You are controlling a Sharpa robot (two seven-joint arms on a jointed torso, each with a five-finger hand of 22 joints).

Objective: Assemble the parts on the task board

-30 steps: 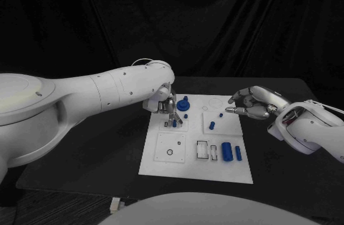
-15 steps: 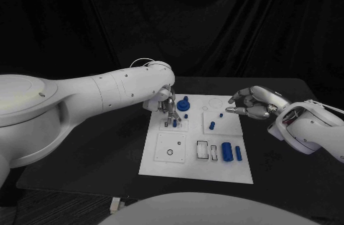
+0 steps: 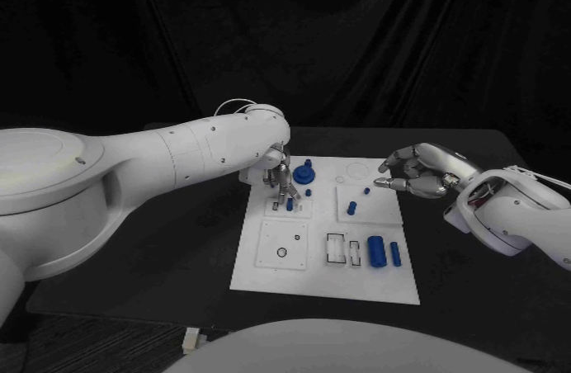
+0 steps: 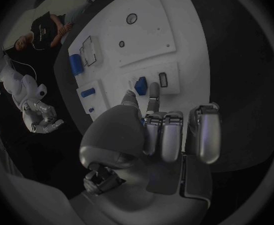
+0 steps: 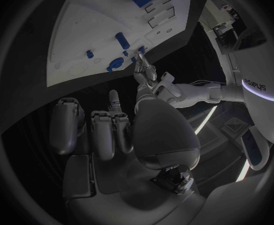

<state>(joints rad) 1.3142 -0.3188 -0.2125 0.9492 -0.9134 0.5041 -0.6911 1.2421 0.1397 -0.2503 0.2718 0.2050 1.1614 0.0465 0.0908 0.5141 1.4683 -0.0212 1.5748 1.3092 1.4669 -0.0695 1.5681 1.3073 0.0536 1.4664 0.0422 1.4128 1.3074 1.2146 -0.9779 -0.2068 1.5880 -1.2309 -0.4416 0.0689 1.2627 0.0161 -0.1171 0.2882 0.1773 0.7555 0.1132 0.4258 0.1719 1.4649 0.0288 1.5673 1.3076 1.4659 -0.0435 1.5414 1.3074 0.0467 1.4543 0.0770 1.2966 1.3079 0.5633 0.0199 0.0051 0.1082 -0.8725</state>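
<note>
A: Starting from the head view, where is everything lying?

B: The task board [image 3: 327, 249] is lying in the middle of the black table [image 3: 155, 249]. The left hand [image 3: 276, 175] is reaching down over the board's far left corner, fingers pointing at a small blue part [image 3: 290, 200] there. A round blue part [image 3: 304, 175] is standing just beside the hand, and a small blue peg [image 3: 352, 209] is standing further right. Two blue cylinders [image 3: 383, 252] are lying side by side near the board's right edge.

A: Is the left hand holding anything?

B: I cannot tell from here. The right hand [image 3: 417, 172] is hanging over the table just off the board's far right corner, fingers curling inward with nothing in them.

A: And the left wrist view?

B: The left hand [image 4: 156, 130] is stretching its thumb and one finger toward the small blue part [image 4: 141, 85], their tips right at it. Whether they are actually pinching it, I cannot tell. The other fingers are folding back toward the palm. The board [image 4: 149, 40] is spreading out beyond them.

A: The right wrist view?

B: The right hand [image 5: 112, 130] is showing its fingers curling in, one tip sticking out, nothing between them. Beyond it the board [image 5: 81, 30] is carrying the round blue part [image 5: 116, 63], with the left hand [image 5: 151, 80] poised beside it.
</note>
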